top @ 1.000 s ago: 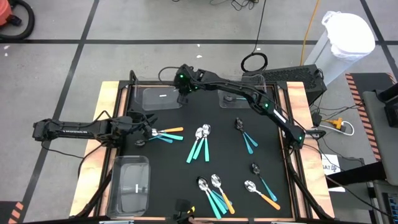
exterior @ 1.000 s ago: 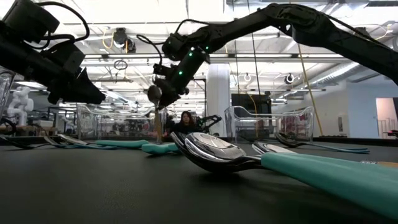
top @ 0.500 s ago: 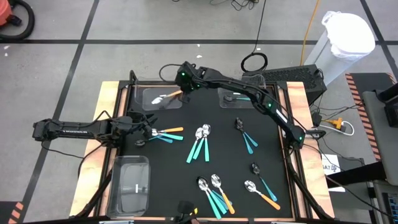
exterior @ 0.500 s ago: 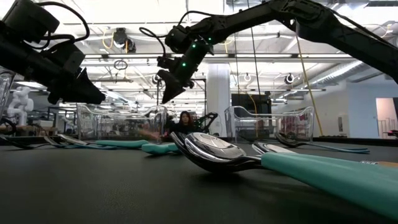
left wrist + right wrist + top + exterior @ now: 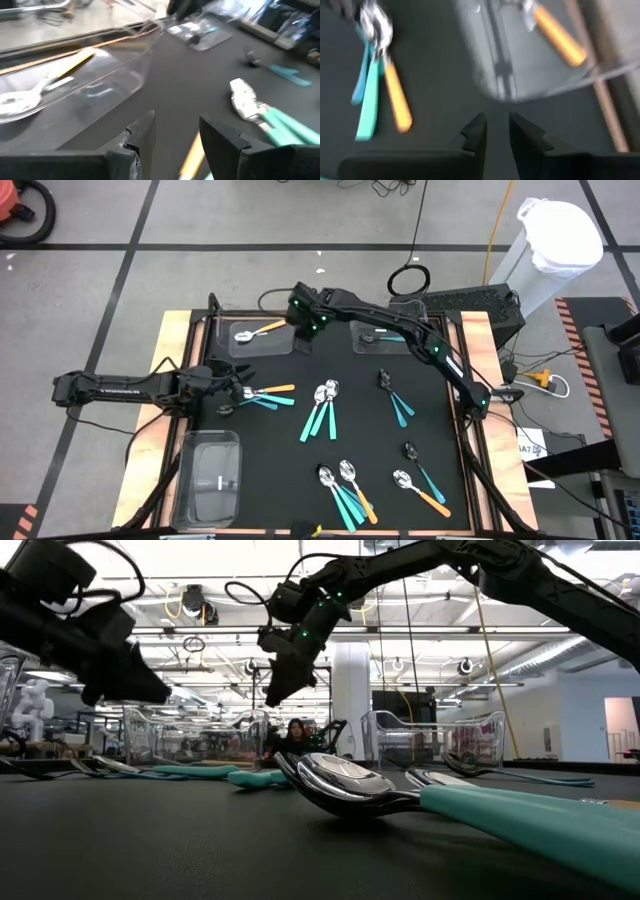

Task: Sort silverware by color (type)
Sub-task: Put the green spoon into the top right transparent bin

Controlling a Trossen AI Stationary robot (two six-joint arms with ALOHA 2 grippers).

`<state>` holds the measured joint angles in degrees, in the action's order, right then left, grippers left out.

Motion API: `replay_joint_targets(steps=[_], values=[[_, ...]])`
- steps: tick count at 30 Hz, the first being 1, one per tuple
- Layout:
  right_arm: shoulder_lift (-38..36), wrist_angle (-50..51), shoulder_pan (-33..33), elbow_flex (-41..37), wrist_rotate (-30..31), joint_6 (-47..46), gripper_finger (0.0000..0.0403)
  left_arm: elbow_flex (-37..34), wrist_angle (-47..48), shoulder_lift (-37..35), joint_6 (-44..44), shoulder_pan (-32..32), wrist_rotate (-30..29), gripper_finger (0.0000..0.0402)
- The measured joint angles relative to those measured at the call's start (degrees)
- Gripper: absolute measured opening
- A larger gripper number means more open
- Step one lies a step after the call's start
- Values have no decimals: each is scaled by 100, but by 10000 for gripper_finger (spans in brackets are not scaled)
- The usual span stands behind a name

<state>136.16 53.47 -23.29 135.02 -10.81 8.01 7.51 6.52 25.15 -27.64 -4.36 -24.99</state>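
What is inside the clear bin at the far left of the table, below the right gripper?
One orange-handled spoon lies inside the far-left clear bin, bowl toward the left edge. The right gripper hangs beside it with its fingers apart, empty. Nothing else shows inside; the arm covers the bin's right edge.

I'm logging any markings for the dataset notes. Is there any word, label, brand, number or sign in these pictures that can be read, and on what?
None can be read.
Left arm: pale lettering on its side, too small to read.
Bins, spoons, mat: no markings visible.
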Motion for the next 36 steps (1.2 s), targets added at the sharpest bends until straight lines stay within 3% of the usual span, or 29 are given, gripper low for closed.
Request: replay_joint_targets(steps=[8, 19, 25, 30, 36], values=[[-98, 673, 307, -8, 4, 69, 109, 408, 0, 270, 295, 155, 94, 153], [-1170, 790, 556, -7, 28, 151, 112, 795, -25, 542, 560, 302, 87, 153], [-1587, 1033, 620, -189, 37, 101, 112, 798, -633, 1078, 612, 302, 346, 153], [-2288, 587, 679, -1404, 195, -105, 112, 800, -686, 1501, 610, 302, 406, 153], [-3639, -1372, 693, -4151, 508, -608, 112, 800, -778, 1912, 828, 339, 507, 153]])
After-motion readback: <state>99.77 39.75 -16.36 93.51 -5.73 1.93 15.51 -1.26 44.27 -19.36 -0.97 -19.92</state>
